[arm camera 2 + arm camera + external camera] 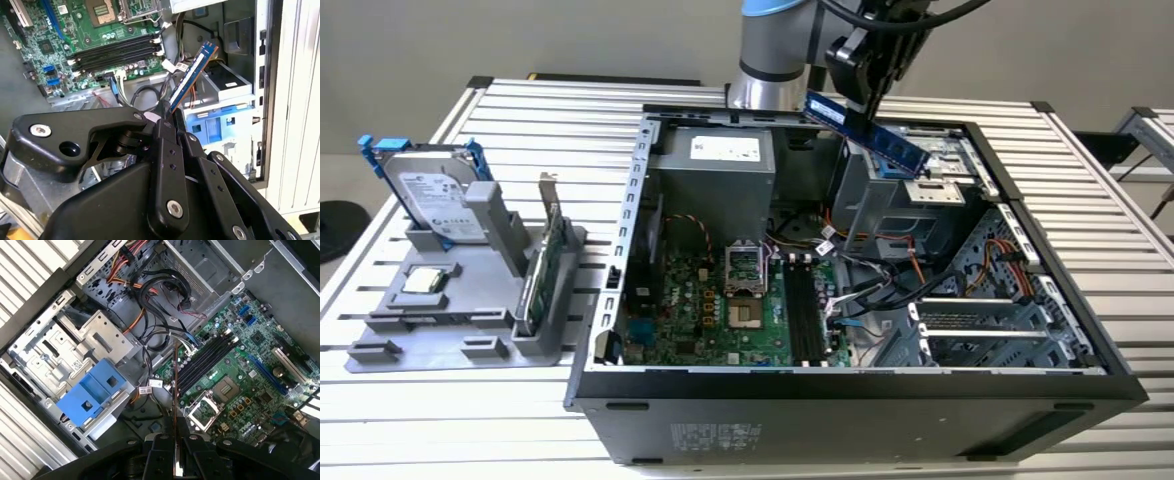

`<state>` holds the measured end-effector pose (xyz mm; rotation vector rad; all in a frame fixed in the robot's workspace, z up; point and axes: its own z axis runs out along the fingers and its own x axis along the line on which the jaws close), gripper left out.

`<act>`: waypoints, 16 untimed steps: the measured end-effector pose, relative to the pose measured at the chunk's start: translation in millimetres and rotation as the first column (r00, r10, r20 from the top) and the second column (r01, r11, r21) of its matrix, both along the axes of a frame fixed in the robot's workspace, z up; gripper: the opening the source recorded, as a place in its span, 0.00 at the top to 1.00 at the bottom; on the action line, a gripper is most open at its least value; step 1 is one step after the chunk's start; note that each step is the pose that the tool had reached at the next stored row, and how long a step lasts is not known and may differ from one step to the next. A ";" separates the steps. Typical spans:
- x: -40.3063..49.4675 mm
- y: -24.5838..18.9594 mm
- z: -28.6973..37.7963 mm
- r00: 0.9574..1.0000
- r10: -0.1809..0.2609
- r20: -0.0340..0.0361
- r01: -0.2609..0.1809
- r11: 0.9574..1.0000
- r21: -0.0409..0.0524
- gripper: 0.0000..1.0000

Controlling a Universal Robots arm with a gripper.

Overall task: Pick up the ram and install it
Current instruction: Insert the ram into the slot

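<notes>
While I've got the tool (162,114) clenched on the ram (191,77) near its middle, the stick hangs in the air over the open case (854,385), well above the black memory slots (117,52) and off to one side of them. Its long axis runs crosswise to the tool, tilted, not lined up with the slots, I reckon. Slim dark-blue board, pale stickers, green motherboard (265,360) around the slots.

Blue ram (867,132) — green motherboard (710,318) — black gripper (166,111)
</notes>
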<state>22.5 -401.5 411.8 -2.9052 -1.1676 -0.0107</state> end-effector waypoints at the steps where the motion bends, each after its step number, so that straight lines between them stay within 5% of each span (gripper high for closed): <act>1: 0.0 0.0 0.0 1.000 -0.011 0.000 0.011 1.000 0.000 1.00; 8: 0.0 0.0 0.0 0.995 -0.097 0.000 0.097 0.995 0.000 1.00; 16: 0.0 0.0 -0.1 0.983 -0.185 0.000 0.185 0.983 0.000 1.00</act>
